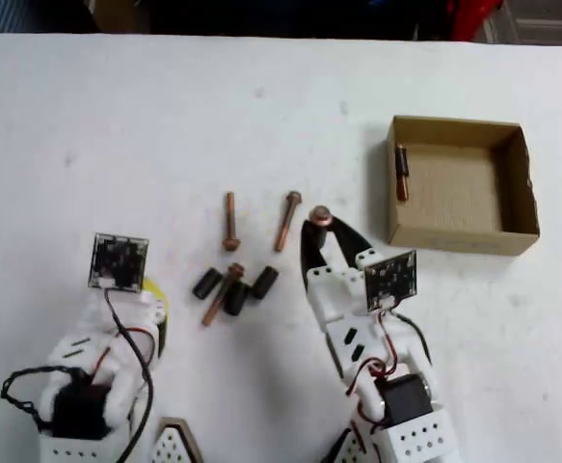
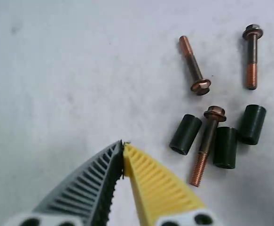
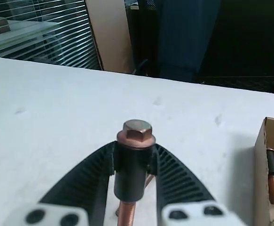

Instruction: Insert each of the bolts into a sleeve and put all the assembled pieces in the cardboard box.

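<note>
My right gripper (image 1: 321, 230) is shut on an assembled piece, a black sleeve (image 3: 133, 172) with a copper bolt through it, the bolt head (image 3: 137, 132) upward. It hovers just left of the cardboard box (image 1: 512, 183), which holds one assembled piece (image 1: 402, 172) along its left wall. Three loose bolts lie mid-table: two (image 1: 230, 222) (image 1: 286, 220) side by side, and a third (image 2: 207, 146) among three black sleeves (image 2: 185, 134) (image 2: 225, 147) (image 2: 252, 124). My left gripper (image 2: 123, 145) is shut with nothing in it, to the left of the sleeves.
The white table (image 1: 165, 125) is bare around the parts. The box's near corner (image 3: 268, 136) stands close beside the right gripper. Dark furniture and window blinds lie beyond the table's far edge.
</note>
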Available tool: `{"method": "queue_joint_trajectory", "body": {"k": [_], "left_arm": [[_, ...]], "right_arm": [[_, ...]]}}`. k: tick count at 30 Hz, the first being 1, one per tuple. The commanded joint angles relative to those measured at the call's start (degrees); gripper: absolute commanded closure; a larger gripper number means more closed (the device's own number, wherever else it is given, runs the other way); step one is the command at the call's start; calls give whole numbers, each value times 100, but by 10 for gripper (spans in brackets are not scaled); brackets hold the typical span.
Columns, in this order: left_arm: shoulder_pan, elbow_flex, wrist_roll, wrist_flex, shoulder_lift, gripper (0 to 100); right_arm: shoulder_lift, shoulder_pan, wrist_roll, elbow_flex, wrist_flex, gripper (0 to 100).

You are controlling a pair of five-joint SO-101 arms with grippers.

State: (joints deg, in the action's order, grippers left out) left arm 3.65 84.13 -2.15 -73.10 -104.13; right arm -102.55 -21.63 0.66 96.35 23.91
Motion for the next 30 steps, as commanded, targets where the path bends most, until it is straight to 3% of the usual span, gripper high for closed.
{"method": "queue_joint_trajectory", "body": {"k": [1,9,14,20,30], "left_arm": [[154,325,-88,352,-22,976],[154,1116,-123,369,-22,976],[154,1292,-123,352,-22,976],[127,1284,-123,0,-22,974],[154,1284,-123,-62,-22,976]], "right_arm": [[-57,75,18,44,13,981],[-57,75,-26,44,251,981],[-66,75,-923,18,549,982],[-66,84,-1037,9,585,982],[-57,1226,-1037,-1152,1587,982]]}}
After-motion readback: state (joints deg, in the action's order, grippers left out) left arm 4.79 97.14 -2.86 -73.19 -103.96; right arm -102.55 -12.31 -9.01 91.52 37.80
